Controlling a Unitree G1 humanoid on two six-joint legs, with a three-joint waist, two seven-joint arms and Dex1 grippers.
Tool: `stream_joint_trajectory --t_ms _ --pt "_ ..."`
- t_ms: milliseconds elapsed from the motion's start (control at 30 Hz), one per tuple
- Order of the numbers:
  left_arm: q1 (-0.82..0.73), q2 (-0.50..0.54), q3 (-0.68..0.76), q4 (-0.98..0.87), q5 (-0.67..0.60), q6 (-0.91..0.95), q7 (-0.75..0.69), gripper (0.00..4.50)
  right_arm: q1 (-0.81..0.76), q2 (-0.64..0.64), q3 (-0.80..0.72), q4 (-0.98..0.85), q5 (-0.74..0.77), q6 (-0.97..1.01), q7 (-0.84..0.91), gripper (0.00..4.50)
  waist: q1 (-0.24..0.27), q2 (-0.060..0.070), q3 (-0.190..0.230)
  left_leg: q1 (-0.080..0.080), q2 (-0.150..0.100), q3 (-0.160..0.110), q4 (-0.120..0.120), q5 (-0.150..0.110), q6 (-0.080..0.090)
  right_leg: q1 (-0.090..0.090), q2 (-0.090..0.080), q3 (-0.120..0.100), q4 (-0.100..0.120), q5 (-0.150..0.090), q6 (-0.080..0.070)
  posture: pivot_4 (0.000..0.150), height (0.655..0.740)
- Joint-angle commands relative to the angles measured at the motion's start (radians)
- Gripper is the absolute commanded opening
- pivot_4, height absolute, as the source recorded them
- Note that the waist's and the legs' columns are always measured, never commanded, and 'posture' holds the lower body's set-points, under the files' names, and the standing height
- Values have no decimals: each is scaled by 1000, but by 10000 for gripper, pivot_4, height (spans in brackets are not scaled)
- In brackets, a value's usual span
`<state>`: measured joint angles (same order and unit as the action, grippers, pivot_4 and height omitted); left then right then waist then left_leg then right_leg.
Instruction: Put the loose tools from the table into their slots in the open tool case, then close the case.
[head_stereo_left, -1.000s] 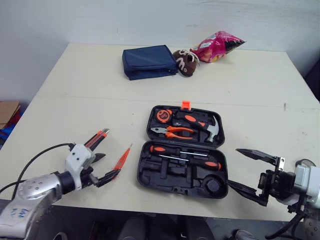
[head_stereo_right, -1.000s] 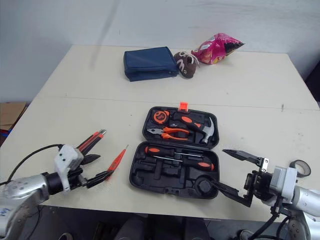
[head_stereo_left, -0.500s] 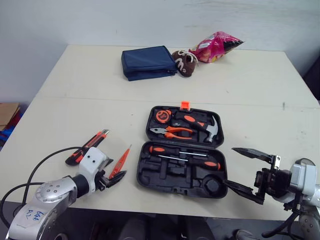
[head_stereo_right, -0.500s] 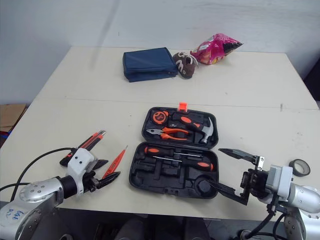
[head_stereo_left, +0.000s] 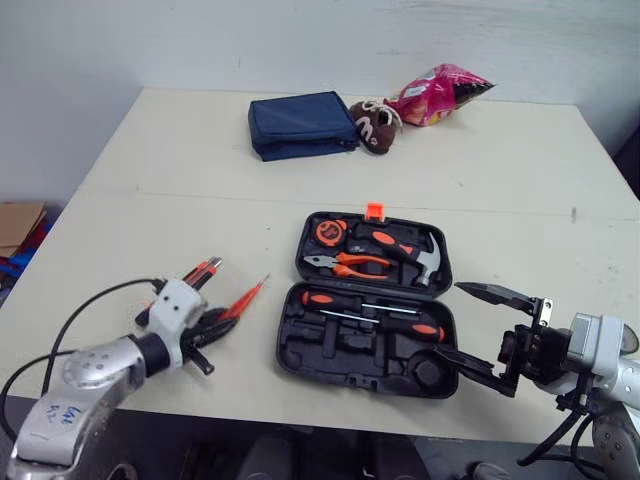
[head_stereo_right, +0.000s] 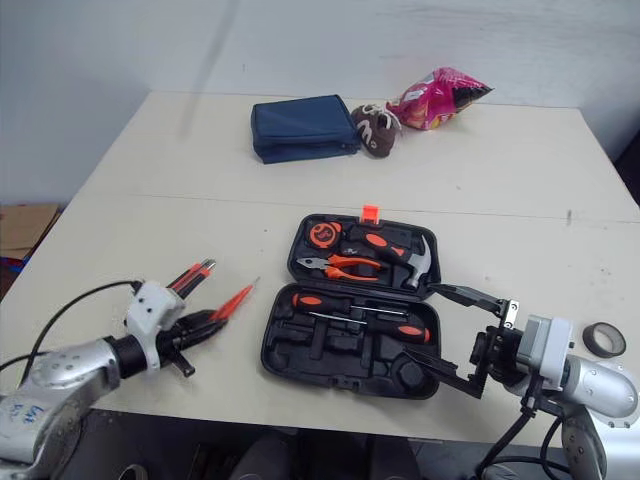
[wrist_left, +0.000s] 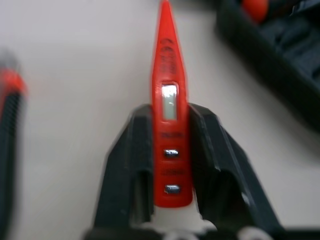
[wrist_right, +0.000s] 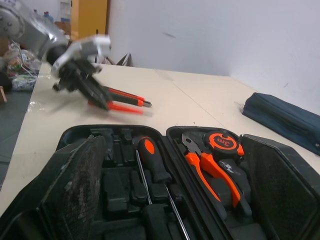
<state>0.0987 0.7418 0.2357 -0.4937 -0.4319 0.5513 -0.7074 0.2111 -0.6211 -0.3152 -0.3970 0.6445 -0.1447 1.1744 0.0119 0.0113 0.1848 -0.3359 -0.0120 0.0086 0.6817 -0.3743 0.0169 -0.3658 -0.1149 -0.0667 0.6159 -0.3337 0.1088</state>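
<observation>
Left hand (wrist_left: 170, 112) clamps tester pen (wrist_left: 167, 55), covering its rear.

Pouch (head_stereo_left: 302, 124): navy blue, lying flat at the far end of the surface (head_stereo_left: 180, 180).
Plush toy (head_stereo_left: 374, 125): brown, touching the pouch's right end.
Snack bag (head_stereo_left: 440, 92): pink, crumpled, just beside the toy.

A cream table (head_stereo_left: 150, 150) stands against a plain white wall (head_stereo_left: 300, 40).

Our head eyes both look down over the counter (head_stereo_left: 150, 150). The left wrist view sits close on the tester (wrist_left: 169, 110); the right faces the case (wrist_right: 116, 192).
</observation>
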Motion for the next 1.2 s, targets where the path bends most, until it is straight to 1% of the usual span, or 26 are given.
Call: stream_joint_trajectory --t_ms 33,133,233,267,333,433,533,700,800,867,1067,1200 --pt "-84 46 19 65 -51 -171 -205 2986 7 -21 -44 -17 -8 -25 -3 45000 3 1 1 0 0 0 0 0 0 0 0 0 0 0 0 1500 7400" --pt "-201 95 -46 95 -90 -195 -353 2986 33 -32 -59 -5 -9 -42 21 45000 7 1 1 0 0 0 0 0 0 0 0 -1 0 0 0 1500 7400" --pt "-359 165 -217 99 -63 -176 -527 2986 48 -34 -63 13 -10 -57 38 45000 14 0 1 -1 0 -2 1 0 0 1 0 -3 -1 0 0 1500 7400" --pt "-408 181 -275 113 -26 -186 -567 2986 46 -34 -62 19 -12 -60 39 45000 12 0 1 0 0 -2 1 0 0 3 0 -4 -1 0 0 1500 7400" --pt "-508 175 -369 154 40 -169 -578 2986 43 -33 -61 24 -17 -63 39 45000 10 2 2 1 -1 -2 1 0 0 5 1 -4 -3 0 1 1500 7400" --pt "-661 118 -493 194 124 -126 -565 2986 47 -35 -60 33 -24 -69 42 45000 8 1 2 0 -1 -2 1 0 1 4 3 -4 -2 1 1 1500 7400" --pt "-760 68 -589 197 176 -25 -548 2986 48 -37 -58 39 -30 -73 40 45000 11 -1 3 -1 0 -2 1 1 1 4 4 -5 2 1 1 1500 7400" --pt "-841 -25 -696 191 243 51 -510 2986 45 -37 -52 44 -42 -70 35 45000 11 -2 4 -1 0 -2 1 1 2 4 4 -4 2 1 2 1500 7400" --pt "-857 -53 -728 199 280 63 -492 2986 42 -35 -48 45 -48 -69 32 45000 11 -2 4 -1 0 -3 2 1 2 4 4 -4 2 1 2 1500 7400" --pt "-861 -54 -759 200 316 70 -486 2986 49 -36 -51 35 -48 -66 29 45000 11 -2 4 -1 0 -2 2 1 2 4 4 -4 2 1 2 1500 7400" --pt "-853 -24 -811 156 357 159 -497 2986 113 -46 -85 -50 -22 -37 -5 45000 12 -2 4 -1 0 -3 2 1 2 4 3 -4 2 1 2 1500 7400" --pt "-864 -24 -831 183 405 141 -471 2986 129 -46 -92 -69 -15 -33 -13 45000 13 -2 4 0 0 -4 2 1 2 6 3 -4 0 1 2 1500 7400"
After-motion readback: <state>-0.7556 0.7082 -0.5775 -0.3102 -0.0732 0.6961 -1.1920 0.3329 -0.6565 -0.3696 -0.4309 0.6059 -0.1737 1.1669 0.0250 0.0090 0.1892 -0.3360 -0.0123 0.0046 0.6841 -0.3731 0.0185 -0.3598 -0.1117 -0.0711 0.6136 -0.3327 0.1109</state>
